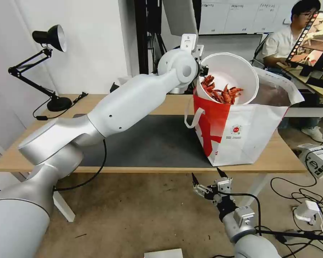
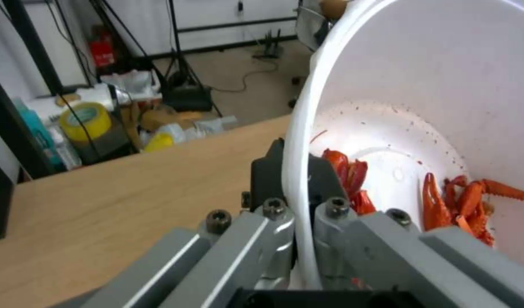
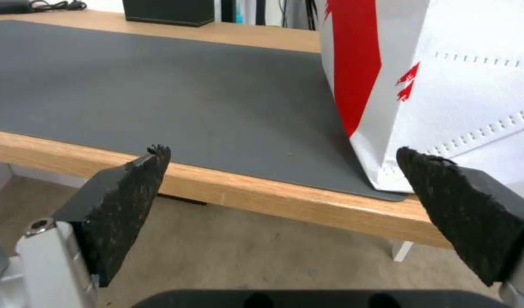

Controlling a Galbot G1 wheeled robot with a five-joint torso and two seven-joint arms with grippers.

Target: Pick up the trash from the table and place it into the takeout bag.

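I see the left arm stretched across the table, its left gripper at the mouth of the takeout bag. The gripper is clamped on the rim of the white bowl: in the left wrist view one black finger sits outside the bowl wall and the other inside, with the white rim running between them. I note the bowl is tilted, its open side facing the head camera, lower edge down inside the bag opening, upper part above the bag's top edge. Red crayfish shells lie heaped against the bowl's low side. The bag stands upright at the right end of the dark grey mat, near the table's front edge, one white loop handle hanging on its left face.

The right gripper is held out before the front table edge, a little above table height, in front of the bag, jaws spread wide and empty; its pads frame the mat and the bag's lower corner.
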